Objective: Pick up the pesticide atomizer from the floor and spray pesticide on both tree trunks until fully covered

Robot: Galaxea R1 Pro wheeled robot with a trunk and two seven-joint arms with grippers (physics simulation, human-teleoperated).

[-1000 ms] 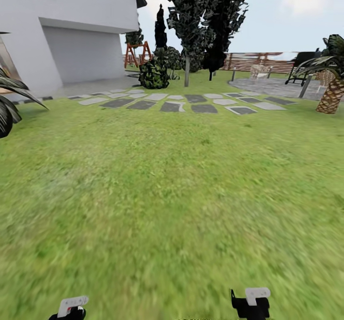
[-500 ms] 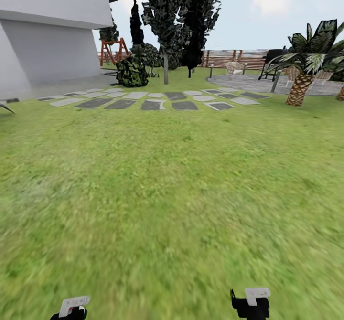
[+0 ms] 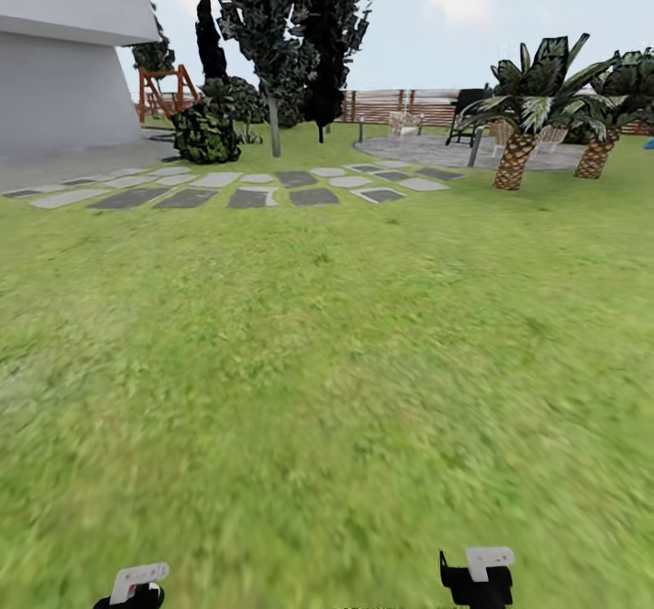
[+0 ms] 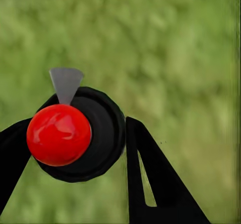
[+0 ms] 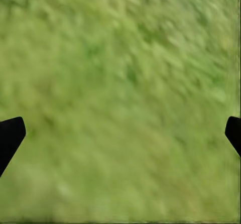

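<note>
left gripper is clamped on what looks to be the pesticide atomizer: in the left wrist view its 2 black fingers press in on either side of a round black body topped by a glossy red ball, with a small grey wedge, perhaps the nozzle, poking out above. right gripper carries nothing; its 2 tips sit far apart at the picture's edges over bare grass. in the head view both grippers are tucked low at the bottom edge, left and right, above the lawn.

judging by its look, the atomizer is a rigid, light plastic thing with a smooth rounded shell that could slip or twist, so a hold square across the widest part of the body seems safest, keeping clear of the red ball.

no thick pale trunk can be picked out; stepping stones, dark trees, 2 palms and the fence lie ahead.
</note>
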